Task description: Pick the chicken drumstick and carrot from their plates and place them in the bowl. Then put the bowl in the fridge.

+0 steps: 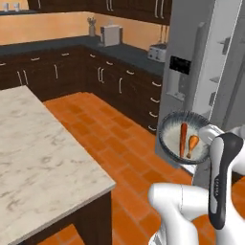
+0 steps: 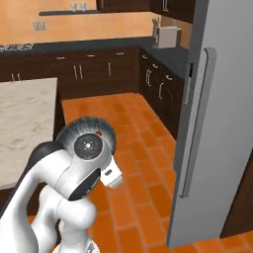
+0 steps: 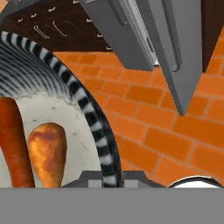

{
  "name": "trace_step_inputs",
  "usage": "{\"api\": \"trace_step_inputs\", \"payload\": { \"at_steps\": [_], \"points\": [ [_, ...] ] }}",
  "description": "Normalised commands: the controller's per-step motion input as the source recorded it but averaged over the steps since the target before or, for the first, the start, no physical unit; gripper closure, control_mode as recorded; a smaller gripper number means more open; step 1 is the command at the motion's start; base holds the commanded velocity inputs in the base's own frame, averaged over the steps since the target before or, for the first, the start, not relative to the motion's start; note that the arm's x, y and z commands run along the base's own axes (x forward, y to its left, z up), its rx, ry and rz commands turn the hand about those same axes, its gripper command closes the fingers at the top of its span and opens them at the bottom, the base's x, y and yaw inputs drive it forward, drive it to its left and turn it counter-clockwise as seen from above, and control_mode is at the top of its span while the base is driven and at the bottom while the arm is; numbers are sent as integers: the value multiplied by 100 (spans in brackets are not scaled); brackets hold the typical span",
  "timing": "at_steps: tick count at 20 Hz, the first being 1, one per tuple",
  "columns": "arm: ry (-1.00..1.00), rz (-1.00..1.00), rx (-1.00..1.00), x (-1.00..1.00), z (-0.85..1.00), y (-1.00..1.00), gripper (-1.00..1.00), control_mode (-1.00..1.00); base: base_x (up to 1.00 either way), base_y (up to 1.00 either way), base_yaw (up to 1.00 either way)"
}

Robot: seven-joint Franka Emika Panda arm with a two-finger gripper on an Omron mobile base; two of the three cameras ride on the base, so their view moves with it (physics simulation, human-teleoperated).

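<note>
Fingers clamped on bowl (image 1: 174,131) rim, bowl held tilted above floor. Carrot (image 1: 183,139) and chicken drumstick (image 1: 192,144) inside, beside fridge (image 1: 201,62).

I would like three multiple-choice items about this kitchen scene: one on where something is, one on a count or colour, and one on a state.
1. Where is the carrot?
A. on the marble counter
B. in the bowl, beside the chicken drumstick
C. on the floor

2. How many food items lie in the bowl?
A. one
B. two
C. four

3. What is the state of the bowl?
A. resting on the counter
B. standing on a fridge shelf
C. held up in the air, by its rim, in the shut hand

Answers:
1 B, the left base view shows the orange stick next to the drumstick on the pale inside.
2 B, only those two lie in it.
3 C, it hangs over the orange tile floor near the open fridge, and the hand view shows the striped rim running down to the hand.
</note>
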Motion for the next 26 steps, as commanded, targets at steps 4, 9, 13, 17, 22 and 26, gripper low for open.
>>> {"api": "trace_step_inputs", "payload": {
  "at_steps": [4, 9, 13, 17, 22, 26],
  "points": [
    [0, 0, 0, 0, 0, 0, 100, 100, 44, -40, 64],
    [0, 0, 0, 0, 0, 0, 100, 100, 26, -25, 66],
    [0, 0, 0, 0, 0, 0, 100, 100, 11, -18, 36],
    [0, 0, 0, 0, 0, 0, 100, 100, 11, -58, 2],
    [0, 0, 0, 0, 0, 0, 100, 100, 73, -39, 0],
    [0, 0, 0, 0, 0, 0, 100, 100, 100, -14, 0]
  ]
}}
